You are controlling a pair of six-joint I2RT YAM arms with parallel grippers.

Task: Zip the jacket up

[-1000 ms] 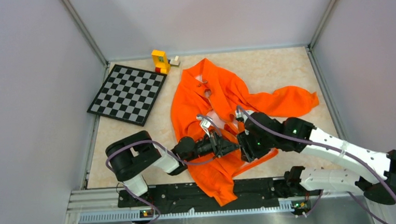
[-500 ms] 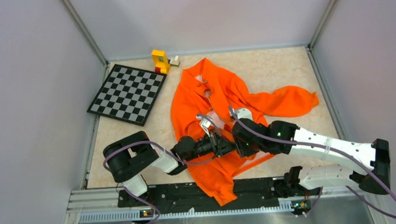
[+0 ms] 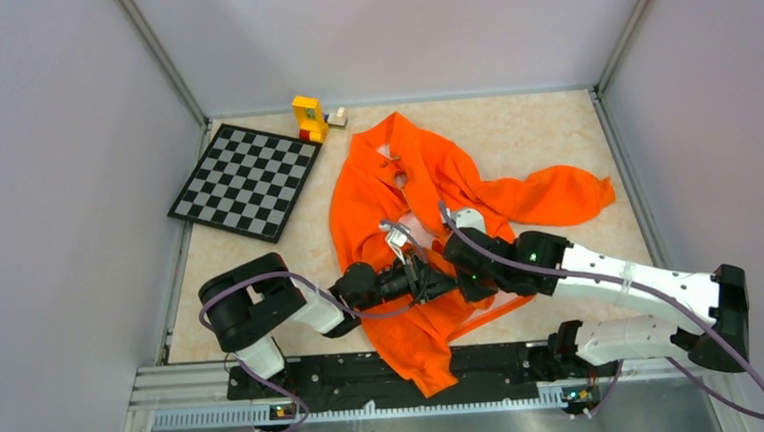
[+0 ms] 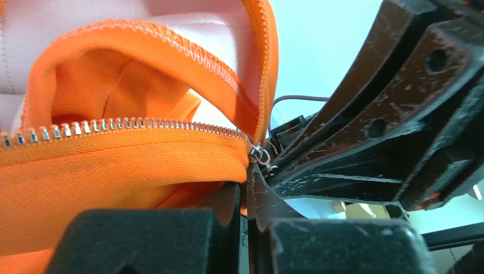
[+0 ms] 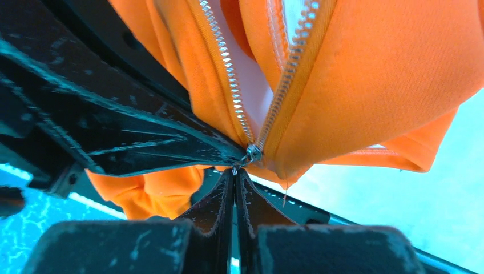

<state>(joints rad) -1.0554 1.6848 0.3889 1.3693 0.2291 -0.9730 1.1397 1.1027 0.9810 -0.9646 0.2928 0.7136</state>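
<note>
The orange jacket (image 3: 411,189) lies spread on the table, its front open and showing pale lining. Both grippers meet at its lower front. My left gripper (image 3: 434,283) is shut on the jacket's fabric just below the zipper's bottom end (image 4: 248,191). The zipper teeth (image 4: 131,127) run left from there. My right gripper (image 3: 459,274) is shut on the small metal zipper pull (image 5: 234,170), right under the slider (image 5: 251,153). Above the slider the two rows of teeth (image 5: 228,74) spread apart. The right fingers (image 4: 371,131) show in the left wrist view.
A black-and-white chessboard (image 3: 246,180) lies at the back left. A yellow block (image 3: 309,117) and a small white block (image 3: 338,118) stand behind it. One jacket sleeve (image 3: 557,193) reaches right. Grey walls enclose the table.
My right arm has moved left, bringing its gripper against the left gripper at the zipper's bottom. The left arm and the jacket have hardly moved.
</note>
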